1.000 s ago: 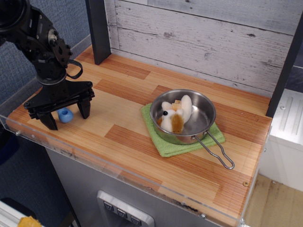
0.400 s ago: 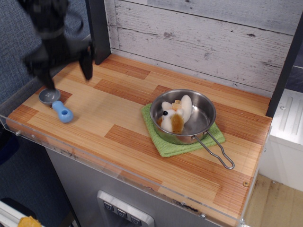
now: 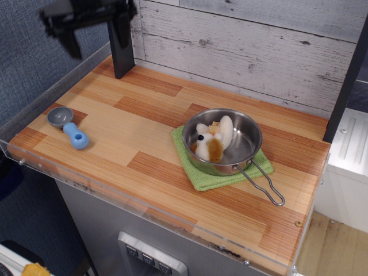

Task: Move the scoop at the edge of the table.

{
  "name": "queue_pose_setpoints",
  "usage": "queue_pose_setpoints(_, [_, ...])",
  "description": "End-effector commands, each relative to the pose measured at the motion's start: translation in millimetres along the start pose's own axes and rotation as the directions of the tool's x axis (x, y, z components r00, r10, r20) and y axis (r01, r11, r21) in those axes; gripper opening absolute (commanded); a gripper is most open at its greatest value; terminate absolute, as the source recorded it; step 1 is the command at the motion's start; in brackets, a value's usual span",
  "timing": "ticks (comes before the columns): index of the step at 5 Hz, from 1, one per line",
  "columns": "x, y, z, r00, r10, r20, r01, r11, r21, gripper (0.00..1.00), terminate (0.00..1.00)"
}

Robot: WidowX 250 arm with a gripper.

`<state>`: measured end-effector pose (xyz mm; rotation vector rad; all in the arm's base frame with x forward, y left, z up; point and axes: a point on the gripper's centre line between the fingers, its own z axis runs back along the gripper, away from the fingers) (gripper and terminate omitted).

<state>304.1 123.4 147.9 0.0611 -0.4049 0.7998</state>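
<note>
Near the left end of the table (image 3: 167, 172), close to its front-left corner, the scoop (image 3: 68, 126) lies flat on the striped planks, its grey round bowl toward the left edge and its chunky light-blue handle angled toward the front, the handle's ringed end nearest the clear acrylic rim (image 3: 86, 187). Nothing touches the scoop; it sits on bare wood, well apart from the other items. High at the top left of the view, the gripper (image 3: 95, 26) hangs above the table's back-left corner, dark and somewhat blurred, with its two black fingers (image 3: 73, 41) spread wide and nothing between them. One finger shows against the blue-grey wall on the left, the other overlaps the dark upright post (image 3: 122, 52) that stands at the table's back edge. Toward the middle-right of the tabletop, a green cloth square (image 3: 207, 172) lies on the wood, and a steel pan (image 3: 244, 144) rests on it, its wire handle (image 3: 261, 184) reaching out toward the front right past the cloth's corner. Inside the pan sits a small white and brown toy-like object (image 3: 211, 139) with a dark spot; what exactly it is cannot be told. Behind the table runs a whitewashed plank wall (image 3: 259, 46).
</note>
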Motion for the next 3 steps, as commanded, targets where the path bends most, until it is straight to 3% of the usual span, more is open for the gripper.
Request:
queue_pose_setpoints(1, [-1.2, -0.5, 19.5, 0.998, 0.004, 0.055, -0.002, 1.000, -0.026, 1.00, 0.00])
queue_pose_setpoints(2, [-1.2, -0.5, 19.5, 0.998, 0.004, 0.055, -0.002, 1.000, -0.026, 1.00, 0.00])
queue_pose_setpoints(3, [-1.2, -0.5, 19.5, 0.998, 0.004, 0.055, -0.002, 1.000, -0.026, 1.00, 1.00])
